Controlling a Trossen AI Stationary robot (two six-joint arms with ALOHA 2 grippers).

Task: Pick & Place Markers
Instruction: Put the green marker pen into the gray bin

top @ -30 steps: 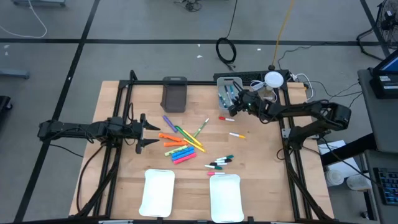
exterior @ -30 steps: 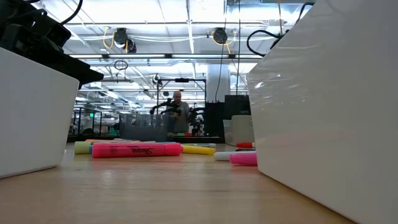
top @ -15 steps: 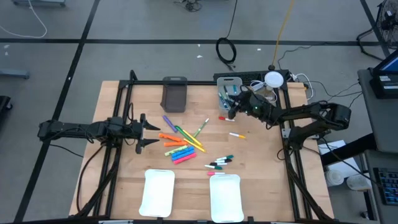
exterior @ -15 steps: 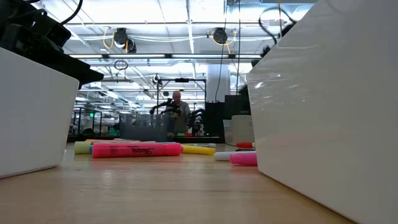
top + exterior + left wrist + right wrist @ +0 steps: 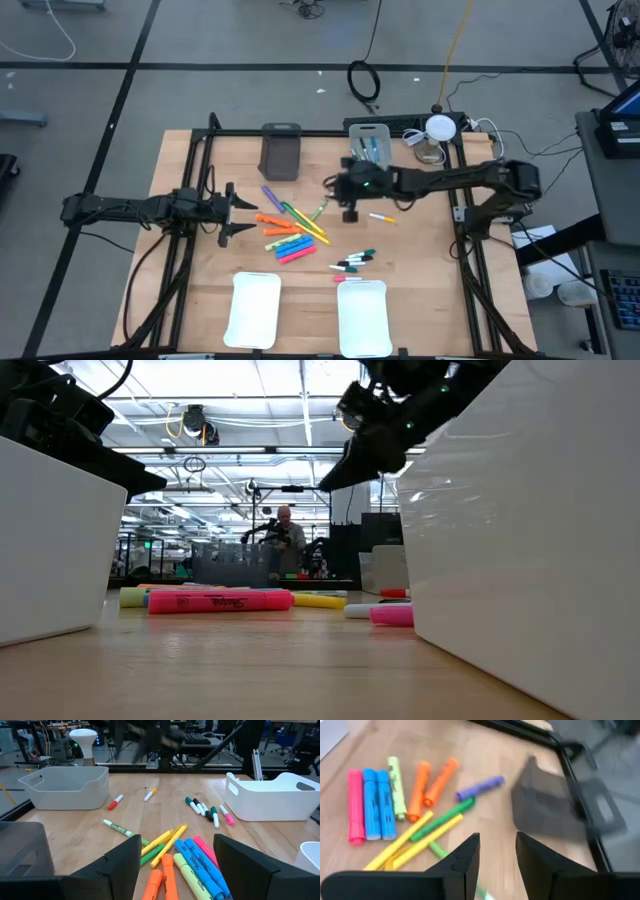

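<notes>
Chunky markers (image 5: 288, 232) in orange, yellow, green, blue, pink and purple lie in a cluster at the table's middle; they also show in the right wrist view (image 5: 395, 795). Thin white markers (image 5: 355, 262) lie nearer the front, and single ones (image 5: 381, 216) farther right. My right gripper (image 5: 338, 192) hangs open above the table just right of the cluster, with nothing between its fingers (image 5: 465, 855). My left gripper (image 5: 236, 212) waits open at the table's left edge, level, facing the cluster (image 5: 175, 855).
A dark grey bin (image 5: 281, 152) stands at the far edge. Right of it is a light grey bin (image 5: 371, 143) with markers inside. Two white trays (image 5: 253, 310) (image 5: 362, 318) stand at the near edge. A person (image 5: 286, 540) shows far off in the room behind.
My right gripper has left the light grey bin at the far right and swung toward the table's left and near side, rising and rolling its wrist, and now hangs beside the marker cluster. The markers on the table have not moved.
</notes>
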